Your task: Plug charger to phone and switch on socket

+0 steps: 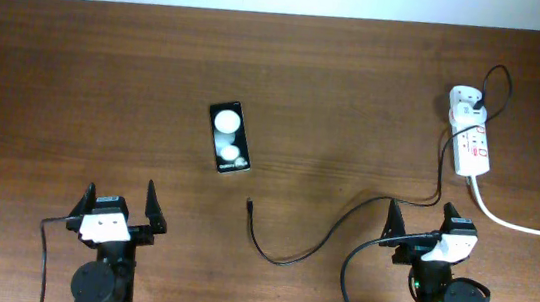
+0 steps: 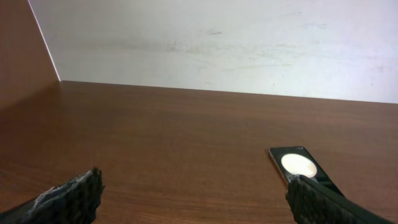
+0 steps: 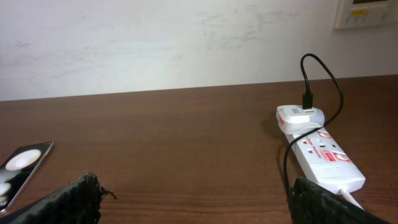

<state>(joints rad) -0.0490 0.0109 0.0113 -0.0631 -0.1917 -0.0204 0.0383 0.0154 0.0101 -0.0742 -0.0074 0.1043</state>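
Two empty grippers gape overhead, left gripper (image 1: 120, 206) and right gripper (image 1: 422, 219); the charger (image 1: 341, 225) ends in a plug tip (image 1: 249, 206) just below the phone (image 1: 229, 138), socket (image 1: 472, 142) far right. Left wrist: phone ahead-right. Right wrist: socket ahead-right. The cable looks limp, light; pinch its stiff tip.

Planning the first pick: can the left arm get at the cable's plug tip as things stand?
Probably yes. The plug tip lies on bare table right of the open left tool, nothing between them; the phone sits farther back, off that path.
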